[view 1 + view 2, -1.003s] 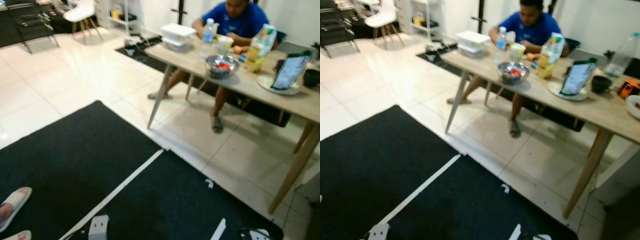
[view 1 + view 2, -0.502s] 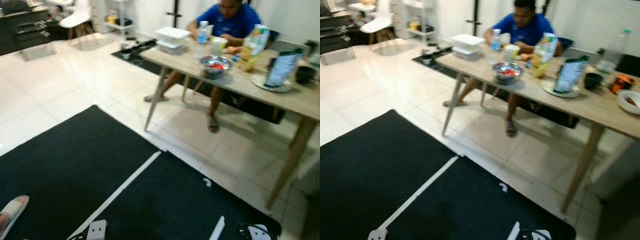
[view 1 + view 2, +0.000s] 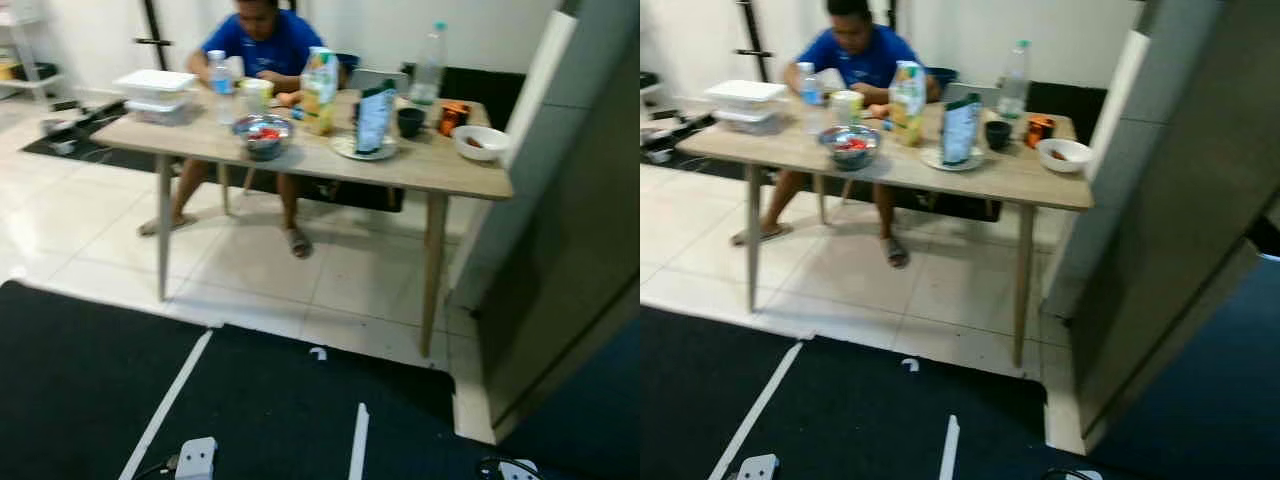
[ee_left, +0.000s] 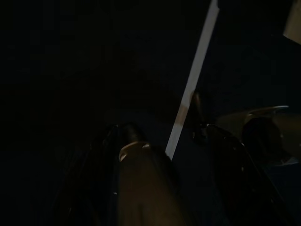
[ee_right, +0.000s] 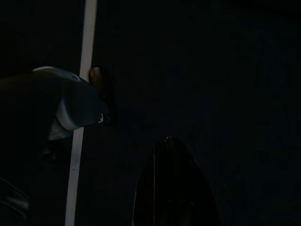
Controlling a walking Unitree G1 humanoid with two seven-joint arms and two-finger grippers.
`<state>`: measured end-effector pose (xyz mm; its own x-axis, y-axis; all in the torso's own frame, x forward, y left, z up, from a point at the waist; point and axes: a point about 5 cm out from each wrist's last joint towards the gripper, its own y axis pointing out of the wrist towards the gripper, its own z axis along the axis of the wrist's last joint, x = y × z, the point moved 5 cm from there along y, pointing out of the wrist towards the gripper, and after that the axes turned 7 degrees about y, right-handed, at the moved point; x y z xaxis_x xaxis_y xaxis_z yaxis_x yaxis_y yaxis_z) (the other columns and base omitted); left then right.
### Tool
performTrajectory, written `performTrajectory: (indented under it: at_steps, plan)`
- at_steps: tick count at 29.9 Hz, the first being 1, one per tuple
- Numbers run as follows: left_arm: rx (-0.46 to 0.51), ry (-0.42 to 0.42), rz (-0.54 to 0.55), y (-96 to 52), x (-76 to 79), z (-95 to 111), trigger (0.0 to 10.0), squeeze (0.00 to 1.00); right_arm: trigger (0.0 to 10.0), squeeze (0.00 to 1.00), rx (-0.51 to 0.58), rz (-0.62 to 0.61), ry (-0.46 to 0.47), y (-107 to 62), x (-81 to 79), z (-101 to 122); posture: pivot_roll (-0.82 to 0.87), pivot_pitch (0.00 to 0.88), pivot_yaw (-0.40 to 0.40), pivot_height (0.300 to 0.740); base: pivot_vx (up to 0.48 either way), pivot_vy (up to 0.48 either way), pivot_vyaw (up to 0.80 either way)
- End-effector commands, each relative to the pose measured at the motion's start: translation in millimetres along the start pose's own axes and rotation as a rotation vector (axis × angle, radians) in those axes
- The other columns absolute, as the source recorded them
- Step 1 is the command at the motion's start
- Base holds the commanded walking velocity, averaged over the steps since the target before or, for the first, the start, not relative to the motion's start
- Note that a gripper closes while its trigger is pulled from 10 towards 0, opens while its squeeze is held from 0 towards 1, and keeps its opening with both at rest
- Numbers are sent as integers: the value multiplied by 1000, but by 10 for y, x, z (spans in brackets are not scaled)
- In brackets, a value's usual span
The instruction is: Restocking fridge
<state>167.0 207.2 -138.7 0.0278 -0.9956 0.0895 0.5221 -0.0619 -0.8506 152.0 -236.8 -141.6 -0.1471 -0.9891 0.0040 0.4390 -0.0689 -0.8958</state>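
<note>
**Wooden table stocked, fridge door at the right: approach on foot**

Wooden table (image 3: 440,172), ahead on pale tile: holds stacked white containers (image 3: 155,90), a water bottle (image 3: 219,72), a metal bowl with red contents (image 3: 262,133), a juice carton (image 3: 320,90), a dark pouch on a plate (image 3: 375,117), a dark cup (image 3: 410,121), a white bowl (image 3: 479,142) and a tall clear bottle (image 3: 428,66). A person in a blue shirt (image 3: 263,45) sits behind it.

Fridge (image 3: 1185,200): a tall grey slab at the robot's right, just beside the table's end, seen edge-on.

Step in hand, by judgement: walking across the black mat (image 3: 90,370) to fetch goods. Best done by stopping square to the near table edge, near the end by the fridge, before raising an arm.

Hard to make out: head views are soft with blur, so labels are unreadable. Fridge interior and handle are hidden. Both wrist views are very dark, showing mat and a white tape line (image 4: 195,80); the arms hang idle, and I cannot tell whether the left gripper (image 4: 141,188) or the right gripper (image 5: 171,188) is open or closed.
</note>
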Motion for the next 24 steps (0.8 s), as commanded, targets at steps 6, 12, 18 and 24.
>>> performTrajectory:
  at_steps: [6, 12, 18, 24]
  plan:
    - [-24, 3, -20, 5, 77, -74, 10000, 0, 10000, 0, -1, 0, -11, 1, 0, 8, -45, 19, -35, 740, 0, 0, -788]
    - [-25, 9, -23, 7, 81, -70, 10000, 0, 10000, 0, 4, -4, -27, 1, 9, 22, -42, 14, -37, 740, 0, 0, -792]
    - [-25, 11, -22, 8, 81, -64, 10000, 0, 10000, 0, 11, -8, -21, 2, 7, 32, -41, 13, -33, 740, 0, 0, -267]
    - [-25, 18, -25, 9, 88, -65, 10000, 0, 10000, 0, 15, 1, -19, 8, -35, 35, -40, 10, -30, 740, 0, 0, 0]
